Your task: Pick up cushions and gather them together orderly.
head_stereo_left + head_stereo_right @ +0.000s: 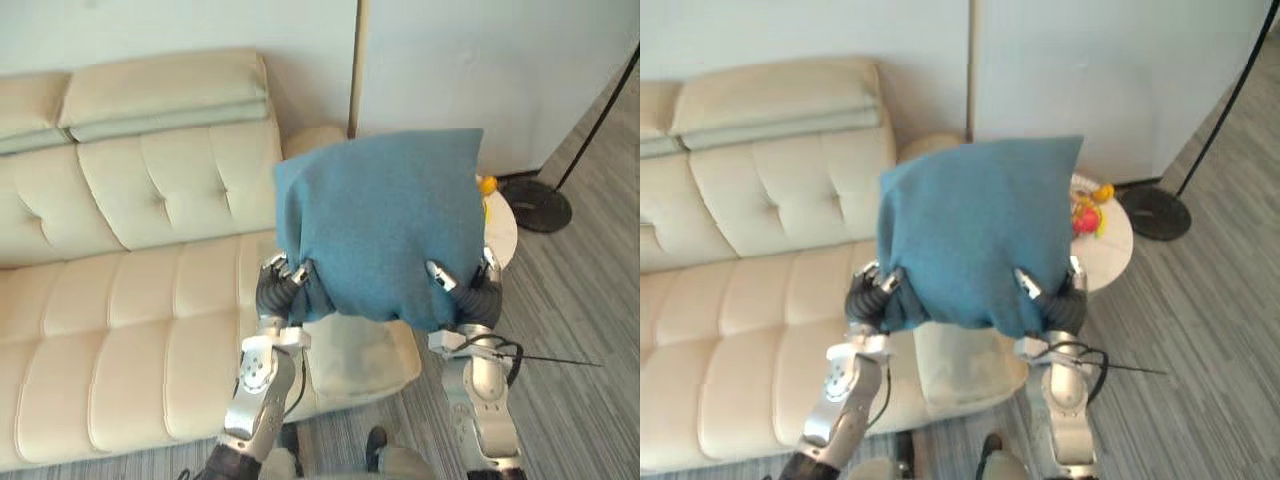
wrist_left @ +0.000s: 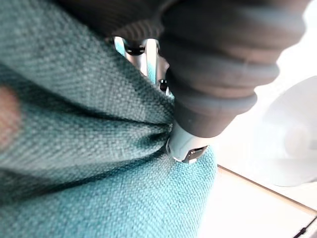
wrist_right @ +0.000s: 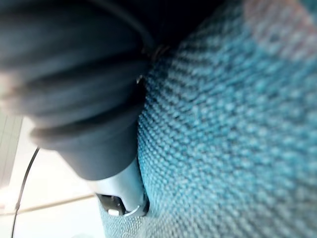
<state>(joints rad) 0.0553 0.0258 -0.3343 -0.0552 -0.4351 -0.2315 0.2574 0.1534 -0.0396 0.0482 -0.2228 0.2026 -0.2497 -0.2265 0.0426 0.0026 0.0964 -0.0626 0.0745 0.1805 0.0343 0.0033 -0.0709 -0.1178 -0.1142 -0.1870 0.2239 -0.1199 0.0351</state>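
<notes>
A teal fabric cushion (image 1: 385,225) is held up in front of me, above the right end of the cream sofa (image 1: 130,300). My left hand (image 1: 280,285) grips its lower left edge, and my right hand (image 1: 470,290) grips its lower right edge. Each thumb lies on the near face while the fingers go behind. The left wrist view has the left hand (image 2: 213,74) pressed into creased teal cloth (image 2: 74,148). In the right wrist view the right hand (image 3: 74,89) lies against the cushion (image 3: 237,139).
A round white side table (image 1: 1118,245) with small yellow and red things (image 1: 1090,215) stands right of the sofa, partly behind the cushion. A black lamp base (image 1: 537,205) and its thin pole stand on the grey floor at far right. White walls run behind.
</notes>
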